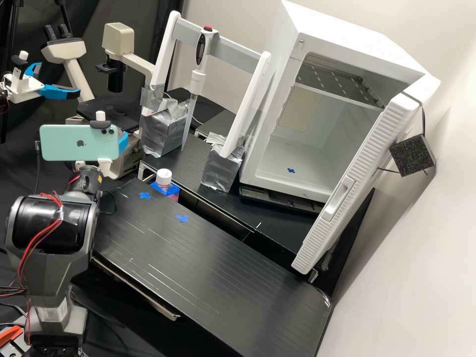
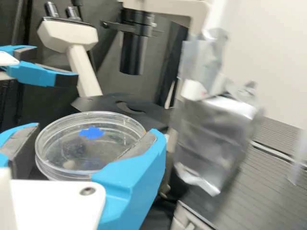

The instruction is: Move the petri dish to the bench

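Observation:
In the high view my gripper [image 1: 123, 143] is partly behind the green phone, one blue finger showing at its right end, left of the bench [image 1: 198, 263] and in front of the microscope. The wrist view has the gripper [image 2: 96, 130] shut on the round clear petri dish [image 2: 72, 151], a blue finger at either side of its rim. The dish is about level, off any surface, with a blue mark on it. Its near edge is partly covered by the white gripper body.
Behind the dish is the microscope [image 1: 119, 39]. A white-capped bottle [image 1: 164, 177] stands at the bench's back edge. Farther back are a pipette stand [image 1: 248, 106] with foil-wrapped feet and a white incubator [image 1: 277, 158], door open. Another arm's blue fingers [image 1: 58, 91] show at far left.

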